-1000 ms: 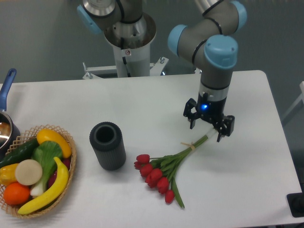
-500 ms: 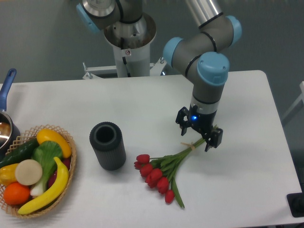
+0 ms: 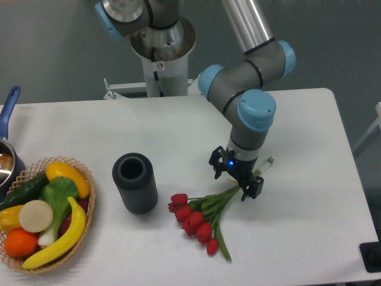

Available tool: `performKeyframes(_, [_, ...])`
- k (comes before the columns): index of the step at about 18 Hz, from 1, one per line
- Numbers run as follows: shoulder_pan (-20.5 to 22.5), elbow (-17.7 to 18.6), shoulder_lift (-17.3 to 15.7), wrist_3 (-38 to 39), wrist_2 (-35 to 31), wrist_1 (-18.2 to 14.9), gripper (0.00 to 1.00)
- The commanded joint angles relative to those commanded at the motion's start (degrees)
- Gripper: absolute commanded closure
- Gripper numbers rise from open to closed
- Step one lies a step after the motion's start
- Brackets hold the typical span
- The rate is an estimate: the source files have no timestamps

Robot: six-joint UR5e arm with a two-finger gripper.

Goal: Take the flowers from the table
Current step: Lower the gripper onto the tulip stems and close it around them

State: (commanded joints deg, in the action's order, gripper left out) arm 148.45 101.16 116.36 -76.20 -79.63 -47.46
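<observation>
The flowers [image 3: 202,217] lie flat on the white table [image 3: 309,208], red tulip buds at the lower left, green stems running up and right to their cut ends near the arm. My gripper [image 3: 233,182] hangs open, pointing down, right over the stems about where the tan band sits. Its two dark fingers stand on either side of the stems, still clearly above the tabletop. The band is visible between the fingers. Nothing is held.
A dark ribbed cylinder vase [image 3: 135,182] stands upright left of the buds. A wicker basket [image 3: 89,205] of fruit and vegetables sits at the left edge, with a blue-handled pot [image 3: 8,152] behind it. The robot's base [image 3: 162,53] stands at the back.
My gripper has moved left and down along the stems, from their cut ends to over the band, and has come lower. The flowers have not moved.
</observation>
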Motion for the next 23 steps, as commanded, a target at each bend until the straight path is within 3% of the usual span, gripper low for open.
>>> performKeyframes(12, [-1.6,-0.5,2.5,7.6,0.2,0.1,0.00])
performKeyframes(23, [-1.6,-0.5,3.5,8.0,1.5,0.0,0.00])
